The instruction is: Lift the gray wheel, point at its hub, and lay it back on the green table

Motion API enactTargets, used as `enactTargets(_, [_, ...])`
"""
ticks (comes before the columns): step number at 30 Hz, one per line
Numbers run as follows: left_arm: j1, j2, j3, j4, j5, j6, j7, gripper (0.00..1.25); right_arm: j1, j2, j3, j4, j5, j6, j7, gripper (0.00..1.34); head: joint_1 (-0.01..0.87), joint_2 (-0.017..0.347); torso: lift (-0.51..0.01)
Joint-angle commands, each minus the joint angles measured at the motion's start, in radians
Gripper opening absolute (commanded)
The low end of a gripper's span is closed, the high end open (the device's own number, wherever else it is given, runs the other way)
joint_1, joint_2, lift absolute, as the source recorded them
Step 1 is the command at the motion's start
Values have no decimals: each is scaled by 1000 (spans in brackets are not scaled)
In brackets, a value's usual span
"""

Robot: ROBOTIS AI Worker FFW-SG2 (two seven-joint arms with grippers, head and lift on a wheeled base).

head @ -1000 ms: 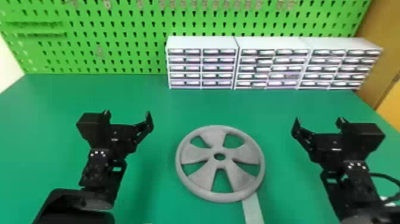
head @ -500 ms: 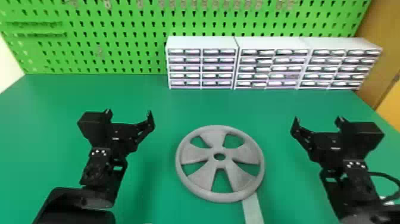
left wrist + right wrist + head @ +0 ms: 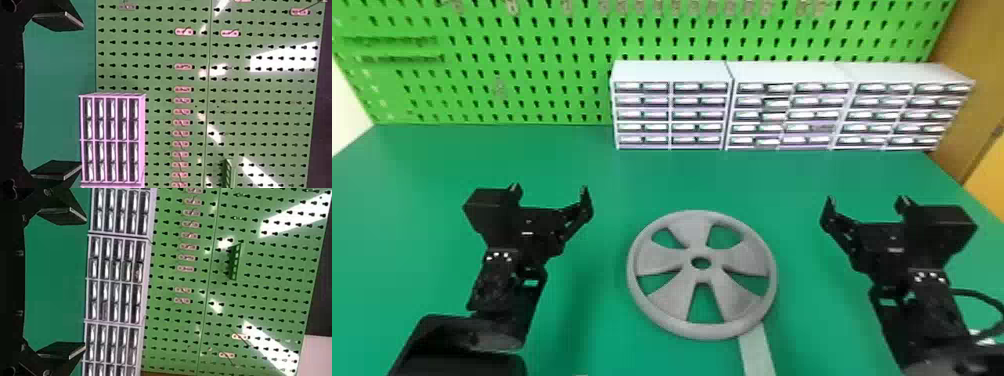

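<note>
Head view: The gray wheel [image 3: 664, 302] lies flat on the green table [image 3: 572, 160], its hub [image 3: 701, 275] facing up, as a pale strip [image 3: 757, 352] runs out from beneath its rim at five o'clock. The left gripper [image 3: 551, 191] hangs at the wheel's ten o'clock and the right gripper [image 3: 866, 200] at its two o'clock, both apart from the rim. Each has its fingers spread wide with nothing between them, the wrist views confirm. White drawer cabinets [image 3: 672, 72] line the foot of a green pegboard [image 3: 532, 100], toward one o'clock. The task appears to stand at its opening step, the approach before the lift. The next move likely calls for lowering the grippers to the rim at nine and three o'clock, then closing on it evenly so the wheel rises level.
</note>
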Motion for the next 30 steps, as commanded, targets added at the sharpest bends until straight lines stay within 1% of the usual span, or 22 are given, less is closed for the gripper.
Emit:
enactTargets(1, [0, 0, 1, 0, 0, -2, 0, 1195, -1, 1, -2, 0, -1, 0, 0, 1167, 692, 48, -93])
enactTargets(30, [2, -2, -5, 5, 0, -16, 0, 1193, 1, 1, -1, 0, 1, 0, 0, 1169, 692, 48, -93])
